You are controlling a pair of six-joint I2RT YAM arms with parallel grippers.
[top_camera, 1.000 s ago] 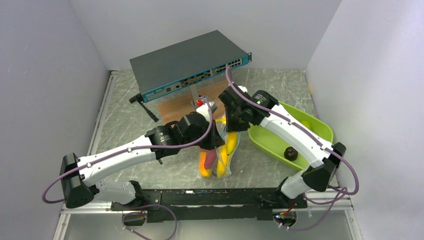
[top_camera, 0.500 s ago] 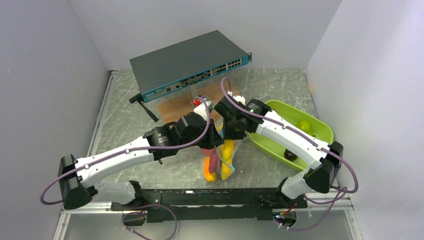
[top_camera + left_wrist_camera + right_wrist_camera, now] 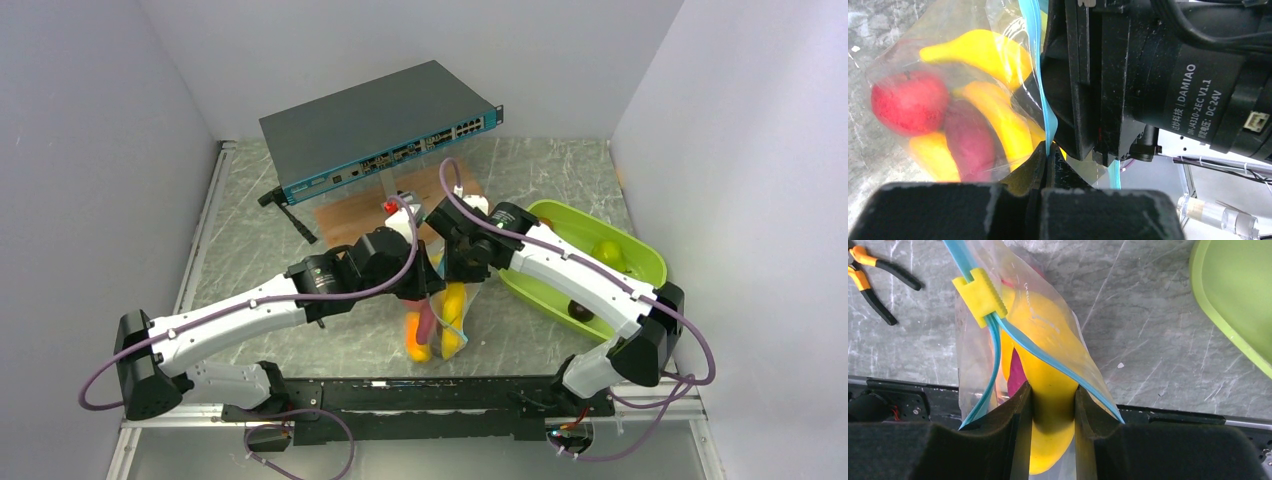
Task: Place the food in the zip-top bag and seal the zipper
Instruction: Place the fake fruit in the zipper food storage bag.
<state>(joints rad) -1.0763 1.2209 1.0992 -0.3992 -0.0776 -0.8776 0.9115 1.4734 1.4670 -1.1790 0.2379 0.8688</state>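
The clear zip-top bag (image 3: 437, 325) hangs between my two grippers at the table's front middle. My left gripper (image 3: 1048, 152) is shut on the teal zipper strip (image 3: 1040, 75) at the bag's mouth. Through the plastic I see a red apple (image 3: 908, 102), a purple eggplant (image 3: 973, 142) and yellow pieces. My right gripper (image 3: 1052, 395) is shut on the yellow banana (image 3: 1048, 350), which sits in the bag's open mouth between the two teal strips. A yellow slider (image 3: 979, 295) sits on the zipper. A green pear (image 3: 607, 250) and a brown round fruit (image 3: 578, 310) lie in the tray.
The lime-green tray (image 3: 640, 250) stands to the right, close to the right arm. A network switch (image 3: 375, 130) and a brown board (image 3: 365, 212) lie behind the grippers. Orange-handled pliers (image 3: 873, 270) lie on the table near the bag.
My right gripper has come down and toward the left gripper with the banana, pushing it into the bag's mouth. The bag has shifted slightly left. The left gripper keeps its hold.
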